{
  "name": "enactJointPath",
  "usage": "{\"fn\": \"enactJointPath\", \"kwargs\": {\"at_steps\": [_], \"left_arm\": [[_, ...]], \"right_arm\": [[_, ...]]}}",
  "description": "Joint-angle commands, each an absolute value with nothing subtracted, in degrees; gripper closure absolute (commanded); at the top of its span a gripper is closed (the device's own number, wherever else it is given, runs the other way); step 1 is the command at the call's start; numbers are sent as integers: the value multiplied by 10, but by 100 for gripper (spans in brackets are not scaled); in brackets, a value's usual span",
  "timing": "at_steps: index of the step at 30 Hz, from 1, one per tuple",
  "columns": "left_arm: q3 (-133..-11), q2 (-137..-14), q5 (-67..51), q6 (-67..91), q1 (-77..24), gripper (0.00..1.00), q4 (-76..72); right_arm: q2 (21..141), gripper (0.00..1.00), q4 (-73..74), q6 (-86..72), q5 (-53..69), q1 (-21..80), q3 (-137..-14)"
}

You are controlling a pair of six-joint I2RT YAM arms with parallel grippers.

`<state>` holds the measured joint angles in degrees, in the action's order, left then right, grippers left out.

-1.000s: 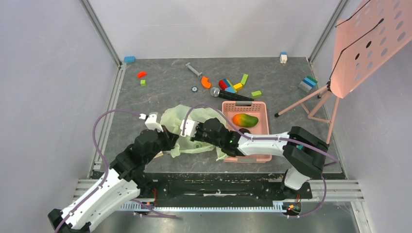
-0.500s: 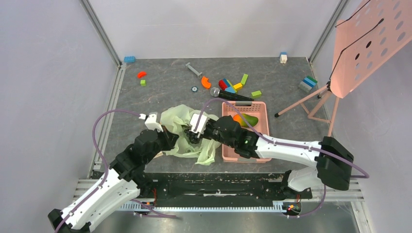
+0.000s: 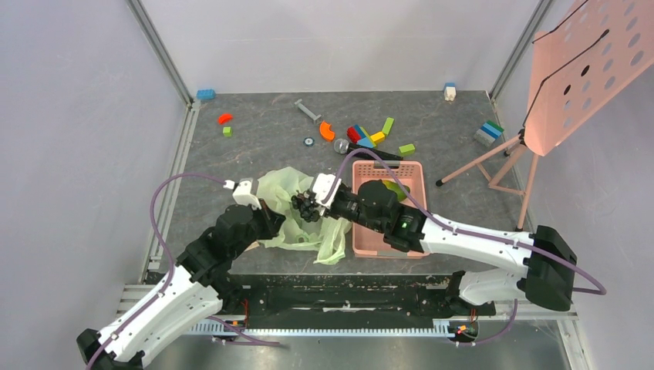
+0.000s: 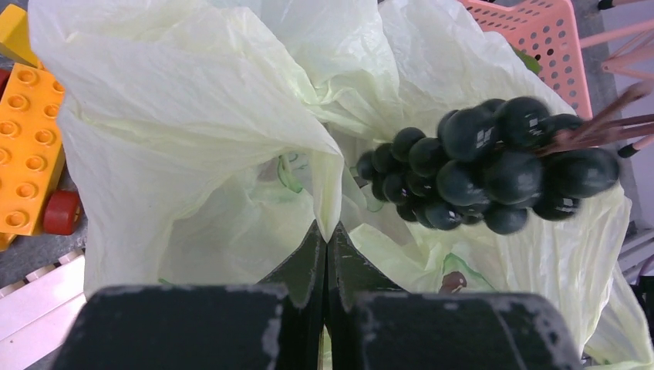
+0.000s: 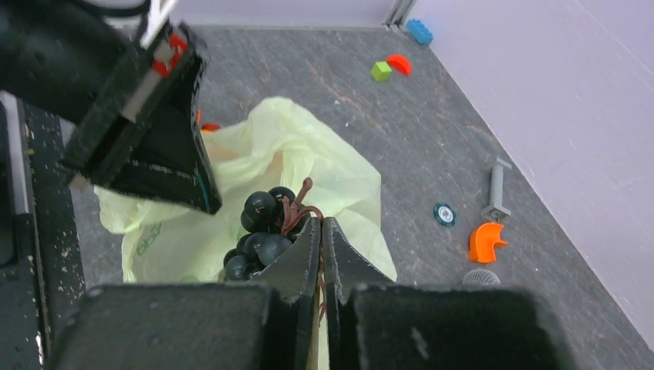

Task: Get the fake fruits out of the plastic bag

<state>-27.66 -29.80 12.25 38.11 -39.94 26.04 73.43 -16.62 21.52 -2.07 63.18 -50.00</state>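
The pale green plastic bag (image 3: 287,187) lies crumpled left of the pink basket (image 3: 362,247). My left gripper (image 3: 274,221) is shut on a fold of the bag (image 4: 193,100), pinched at the tips (image 4: 326,231). My right gripper (image 3: 312,206) is shut on the brown stem of the bunch of blackish grapes (image 3: 302,206) and holds it above the bag's open mouth; the bunch also shows in the left wrist view (image 4: 486,166) and the right wrist view (image 5: 262,223). The mango (image 3: 398,187) lies in the basket, mostly hidden by my right arm. The other fruits are hidden.
Coloured toy blocks (image 3: 366,135) and a black microphone (image 3: 362,152) lie behind the basket. More blocks (image 3: 488,132) lie near the pink music stand (image 3: 586,69) at the right. Orange bricks (image 4: 23,146) sit beside the bag.
My right gripper came out of the bag with the grapes and lifted them up and back. The right arm rose over the basket, covering most of the mango. The left gripper held still.
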Motion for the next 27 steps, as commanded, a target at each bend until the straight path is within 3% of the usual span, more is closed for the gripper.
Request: {"fn": "enactJointPath", "kwargs": {"at_steps": [1,11,18,27], "left_arm": [[-297,-310,105,398,-401,98,242],[-299,-306,101,401,-401,98,245],[-308,-306,102,397,-401,98,255],[-323,-311,103,383,-401,98,263]], "right_arm": [[712,100,-194,178,-7,635,-557],[710,100,-146,132,4,634,-657],[706,100,-63,148,-233,625,-706],[681,100,63,91,-290,503,-693]]}}
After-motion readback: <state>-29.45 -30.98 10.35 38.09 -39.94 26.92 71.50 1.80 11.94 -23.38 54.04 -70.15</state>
